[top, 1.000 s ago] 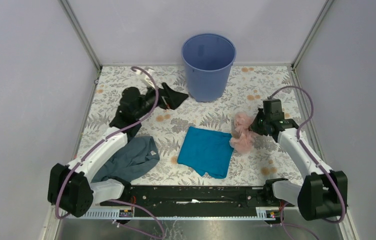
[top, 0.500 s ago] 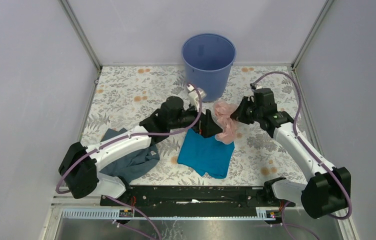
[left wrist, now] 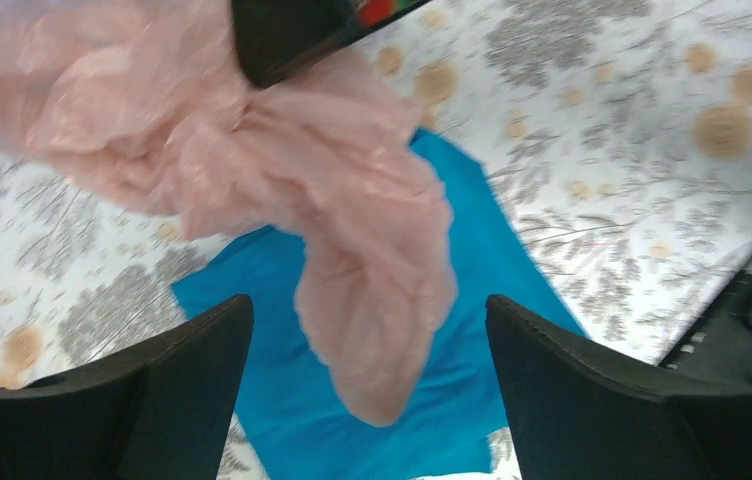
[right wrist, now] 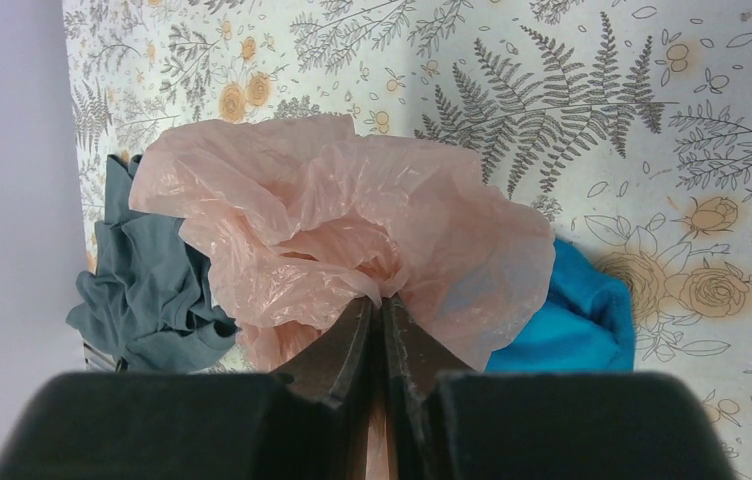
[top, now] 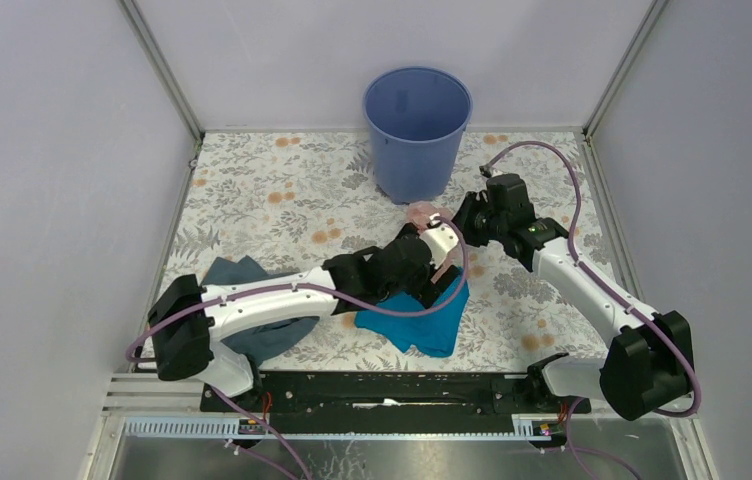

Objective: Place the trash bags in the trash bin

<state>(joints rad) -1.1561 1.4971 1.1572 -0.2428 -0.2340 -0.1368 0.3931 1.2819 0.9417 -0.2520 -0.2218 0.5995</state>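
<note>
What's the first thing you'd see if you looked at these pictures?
A crinkly pink plastic bag jumps out first, pinched in the right arm's fingers over the middle of the flowery table, above a teal cloth. The left arm's fingers are spread wide open right beside it. A big blue bin stands at the far edge.

Pinched between the closed jaws of the right gripper (right wrist: 380, 305): a crumpled pale-pink trash bag (right wrist: 352, 225), over the floral tabletop (right wrist: 592, 120). Behind it, a rumpled grey cloth (right wrist: 147, 290) by the tabletop edge along the lilac wall (right wrist: 2, 200). On the other side, a teal cloth (right wrist: 577, 320), partly hidden by the bag.
</note>
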